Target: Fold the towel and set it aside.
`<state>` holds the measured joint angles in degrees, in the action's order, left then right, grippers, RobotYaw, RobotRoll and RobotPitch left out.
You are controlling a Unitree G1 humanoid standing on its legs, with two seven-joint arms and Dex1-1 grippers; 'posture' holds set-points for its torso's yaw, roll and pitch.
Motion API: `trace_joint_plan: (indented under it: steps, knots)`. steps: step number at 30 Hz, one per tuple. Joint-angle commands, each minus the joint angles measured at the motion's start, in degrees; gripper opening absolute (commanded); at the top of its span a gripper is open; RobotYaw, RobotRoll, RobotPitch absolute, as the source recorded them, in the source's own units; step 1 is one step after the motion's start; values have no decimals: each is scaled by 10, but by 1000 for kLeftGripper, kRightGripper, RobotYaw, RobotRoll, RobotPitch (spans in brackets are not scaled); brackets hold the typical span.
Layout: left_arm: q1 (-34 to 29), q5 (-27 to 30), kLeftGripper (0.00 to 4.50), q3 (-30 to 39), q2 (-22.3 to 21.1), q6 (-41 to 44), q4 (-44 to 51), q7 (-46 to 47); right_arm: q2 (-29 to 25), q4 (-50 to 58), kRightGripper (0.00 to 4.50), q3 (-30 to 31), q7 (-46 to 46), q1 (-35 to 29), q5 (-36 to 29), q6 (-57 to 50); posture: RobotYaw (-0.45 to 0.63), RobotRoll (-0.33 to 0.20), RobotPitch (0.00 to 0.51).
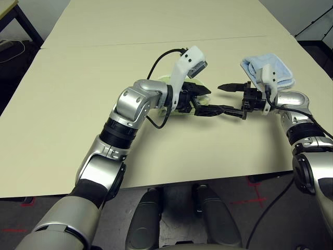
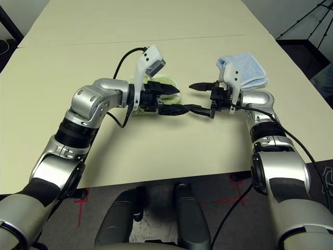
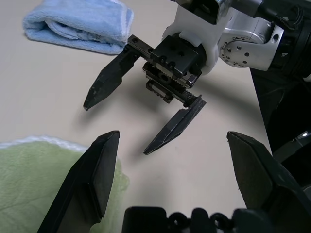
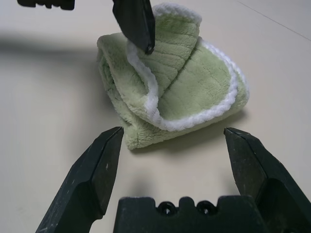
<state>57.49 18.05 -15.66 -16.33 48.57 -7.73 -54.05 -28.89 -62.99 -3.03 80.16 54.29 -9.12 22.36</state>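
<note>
The towel point(image 4: 184, 82), light green with white stitched edging, lies folded in a loose bundle on the table, and part of it point(image 2: 168, 83) shows behind my left gripper. My left gripper point(image 1: 208, 100) is open just past the towel's right side, holding nothing, with one finger point(image 4: 136, 22) over the bundle. Facing it tip to tip, my right gripper point(image 1: 225, 99) is also open and empty, a short way from the towel. The left wrist view shows the towel's corner point(image 3: 34, 179) beside my left finger and the right gripper point(image 3: 116, 128) ahead.
A folded light blue towel point(image 1: 270, 70) lies at the right, just behind my right wrist. The beige table point(image 1: 78, 104) has a seam running across its far half. Dark floor and stands border the table's corners.
</note>
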Motion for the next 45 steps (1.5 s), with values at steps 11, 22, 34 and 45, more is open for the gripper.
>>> trace_joint_plan:
  steps: [11, 22, 34, 45]
  knots:
    - [12, -34, 4488, 49, -116, -31, -74, 2, -4, -3, 4500, 0, 2, -3, 7, 4, 55, 0, 160]
    - [-8, -14, 4488, 40, -147, 10, -72, -34, -3, -5, 4500, 1, 1, 2, 8, 4, 57, 0, 160]
    - [4, -9, 4488, 13, -97, 28, -99, -64, -12, 3, 4500, -2, 5, -5, 5, 4, 19, 0, 154]
    - [86, -32, 4488, 64, 1, -80, -272, 10, -21, 14, 4500, -3, 7, -17, 1, 4, 0, 0, 148]
